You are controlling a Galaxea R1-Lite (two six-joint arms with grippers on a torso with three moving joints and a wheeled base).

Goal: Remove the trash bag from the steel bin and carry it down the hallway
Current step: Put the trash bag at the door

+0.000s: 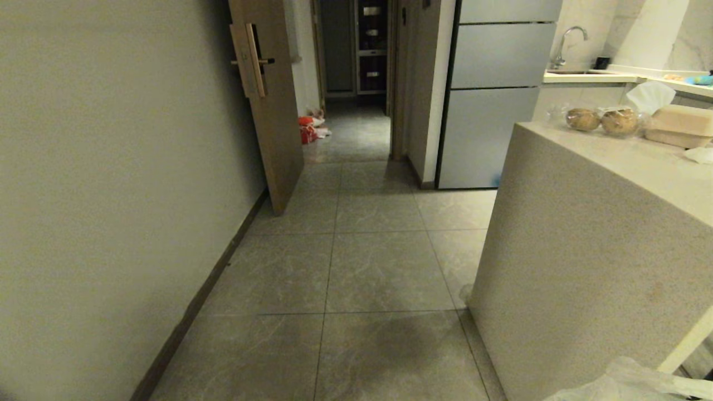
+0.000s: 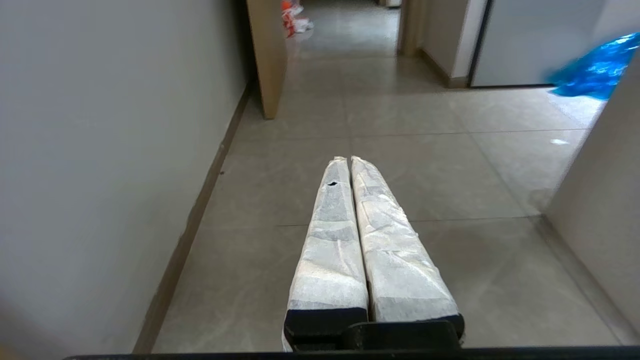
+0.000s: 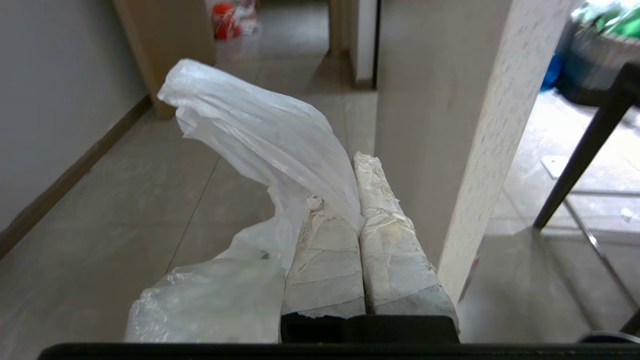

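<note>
The hallway (image 1: pixel 356 267) stretches ahead, floor tiled grey. The trash bag (image 3: pixel 260 145) hangs from the right gripper (image 3: pixel 345 200), pinched by its bunched top; thin, limp and probably light, it looks tear-prone. The left gripper (image 2: pixel 347 161) is closed, empty.

Ahead of the left gripper (image 2: pixel 349 160) the hallway (image 1: pixel 362 267) floor lay open between the wall (image 1: pixel 111 195) on its outer side and the counter block (image 1: pixel 585 250) on the other. Farther ahead an open door (image 1: pixel 267 106) jutted from the wall, narrowing the passage. The counter block's end stood just beside the right gripper (image 3: pixel 357 160), whose held trash bag (image 3: pixel 260 150) billowed toward the open side.
</note>
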